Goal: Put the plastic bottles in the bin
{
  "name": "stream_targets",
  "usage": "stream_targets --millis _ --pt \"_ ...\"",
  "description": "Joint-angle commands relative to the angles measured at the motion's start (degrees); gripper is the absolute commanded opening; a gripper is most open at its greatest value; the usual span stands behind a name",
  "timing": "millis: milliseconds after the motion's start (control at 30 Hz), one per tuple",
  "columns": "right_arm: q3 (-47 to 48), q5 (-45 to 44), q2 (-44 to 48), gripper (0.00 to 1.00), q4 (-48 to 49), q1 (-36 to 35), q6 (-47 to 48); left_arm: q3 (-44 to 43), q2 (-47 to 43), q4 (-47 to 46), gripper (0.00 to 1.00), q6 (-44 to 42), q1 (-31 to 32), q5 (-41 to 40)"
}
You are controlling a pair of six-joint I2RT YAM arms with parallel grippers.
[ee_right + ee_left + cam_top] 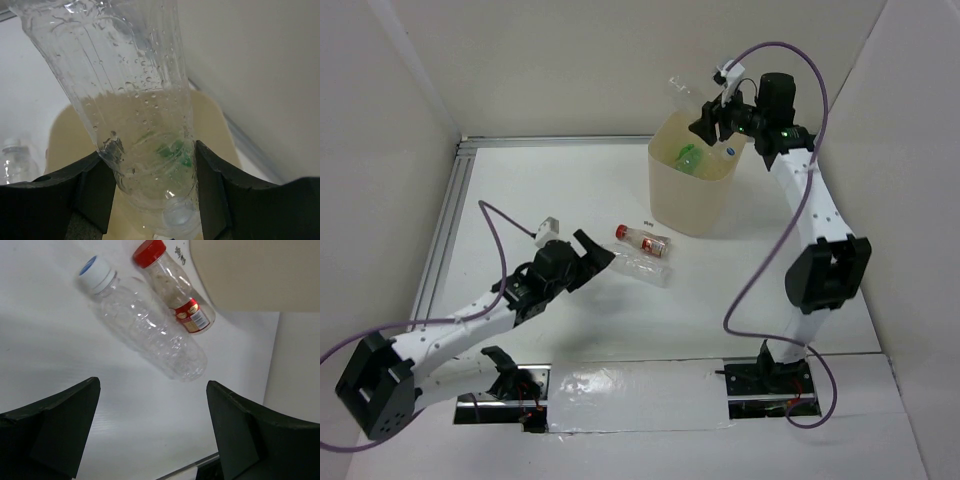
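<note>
Your worktop (650, 320) carries the cream bin (692, 210) at its far right, and that is where the work is. The right arm (815, 215) reaches up over the bin's far rim. The right jaws are clamped on a clear bottle (135, 100), which is tilted, with most of its body sticking out beyond them. In the wrist view the bin's mouth lies below the bottle. A green bottle (690, 158) already lies inside the bin.

You are at the drop step for this one. I judge the bottle to hang near the far side of the opening, so the next move calls for bringing it squarely over the mouth. Then part the jaws and lift clear of the rim.

The left arm (470, 325) lies low at the near left. The left jaws stand wide apart with nothing between them, facing the two bottles on the worktop. These lie side by side, touching or nearly so, just in front of the bin. One is a white-capped clear bottle (150, 330) and the other a smaller red-capped bottle (175, 290) with a red label. The white-capped one is nearer the left jaws. Close across its body, and mind that it may roll.
</note>
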State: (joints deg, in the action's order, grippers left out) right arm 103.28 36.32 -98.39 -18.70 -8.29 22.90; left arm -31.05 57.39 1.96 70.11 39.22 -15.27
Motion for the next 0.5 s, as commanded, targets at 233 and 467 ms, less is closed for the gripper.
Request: stream_targets --millis 233,467 --pt "9.39 17.64 -9.54 0.96 -2.13 4.08 -16.03 -11.22 16.08 -6.70 1.00 0.92 0.77 -3.10" --pt "12.64 22.74 -9.20 1.00 -8.37 8.38 -14.11 -13.51 23.55 -6.09 1.00 -0.32 1.30 -3.10"
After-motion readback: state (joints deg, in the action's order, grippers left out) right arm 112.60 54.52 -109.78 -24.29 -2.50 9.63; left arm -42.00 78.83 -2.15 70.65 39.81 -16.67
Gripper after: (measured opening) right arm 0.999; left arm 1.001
